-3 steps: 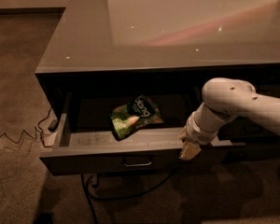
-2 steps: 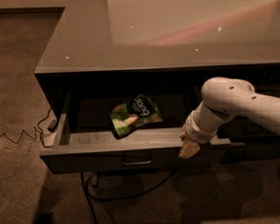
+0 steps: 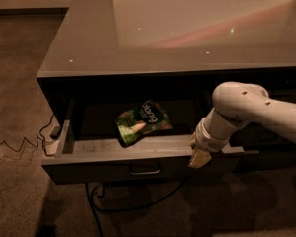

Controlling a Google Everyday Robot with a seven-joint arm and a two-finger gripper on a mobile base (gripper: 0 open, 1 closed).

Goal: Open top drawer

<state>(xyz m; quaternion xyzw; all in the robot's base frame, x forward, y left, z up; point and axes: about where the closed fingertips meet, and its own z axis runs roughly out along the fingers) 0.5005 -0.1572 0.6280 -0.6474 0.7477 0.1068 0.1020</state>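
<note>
The top drawer [image 3: 103, 163] stands pulled out from under the grey counter [image 3: 187, 28]. Its dark front faces me, with a small rectangular pull handle [image 3: 145, 170] at centre. A green snack bag [image 3: 142, 122] lies on the drawer's inner floor. My gripper [image 3: 199, 157] is at the drawer's front edge, to the right of the handle, pointing down over the front. The white arm [image 3: 246, 110] reaches in from the right.
A black cable [image 3: 133, 204] runs on the carpet below the drawer. A thin wire [image 3: 19, 144] and a small plug lie on the floor at the left. The counter top overhangs the drawer opening.
</note>
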